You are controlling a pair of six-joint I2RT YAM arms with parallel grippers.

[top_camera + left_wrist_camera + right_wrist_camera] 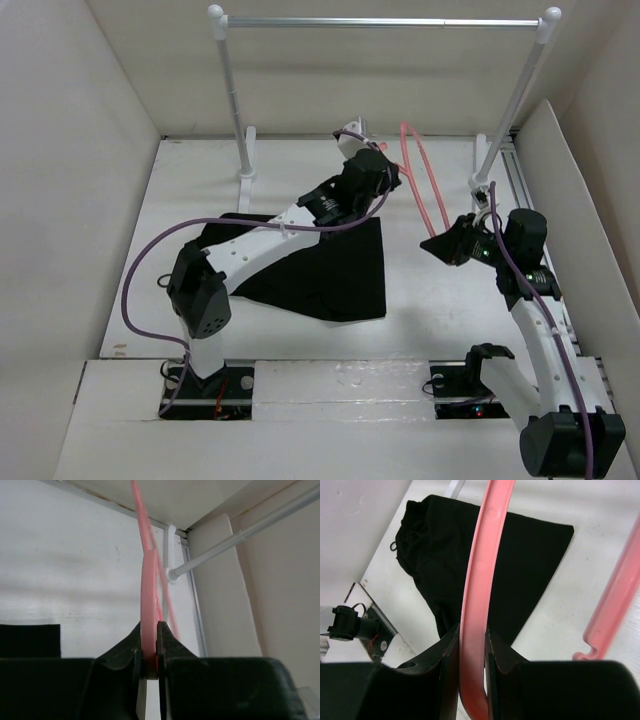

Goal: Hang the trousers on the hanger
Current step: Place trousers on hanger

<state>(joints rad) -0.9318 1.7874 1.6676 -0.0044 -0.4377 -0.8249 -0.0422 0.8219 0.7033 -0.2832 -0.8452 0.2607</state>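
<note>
Both arms have got hold of the hanger at the same time here. The left tool is clenched on one thin pink edge of it; in the left wrist view the two fingers sit tight against the plastic on both sides. The right tool is clamped on another bar of the hanger, which runs straight up between its fingers. From above, the hanger is held up off the desk, standing roughly on edge between the two tools, with the left one on its far-left side and the right one at its near end. It's in the right-hand part of the desk, in front of the silver rail and not touching it.

The trousers aren't on the hanger. They're lying flat on the desk as a folded black heap near the middle, left of the hanger and partly under the left arm. The right wrist view shows the bunched end with the drawstring lying on the side away from the hanger. Neither tool is touching the fabric.
</note>
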